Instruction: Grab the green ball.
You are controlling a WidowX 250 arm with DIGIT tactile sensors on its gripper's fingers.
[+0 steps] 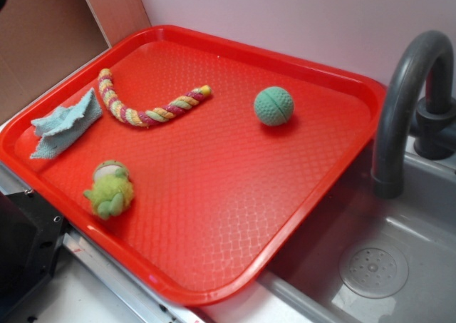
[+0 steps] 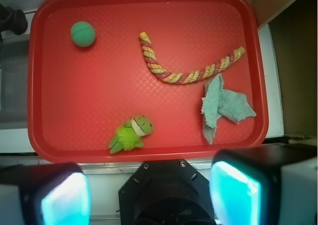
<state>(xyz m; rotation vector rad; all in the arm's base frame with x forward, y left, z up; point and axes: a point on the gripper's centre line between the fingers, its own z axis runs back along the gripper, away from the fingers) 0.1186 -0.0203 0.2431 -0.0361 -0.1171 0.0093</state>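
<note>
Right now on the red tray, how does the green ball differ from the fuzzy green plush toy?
The green ball is a smooth-outlined teal sphere with a ridged, dimpled surface; the plush toy is fuzzy, yellow-green and lumpy, with limbs sticking out. The ball sits near the tray's sink-side edge, while the plush toy lies at the opposite side, near the cloth. Both rest free on the red tray, untouched by the hand.

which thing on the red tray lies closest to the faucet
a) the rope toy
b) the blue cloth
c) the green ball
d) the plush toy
c) In the exterior view the green ball sits alone on the side of the tray next to the faucet, while the rope toy, blue cloth and plush toy all lie farther away.
</note>
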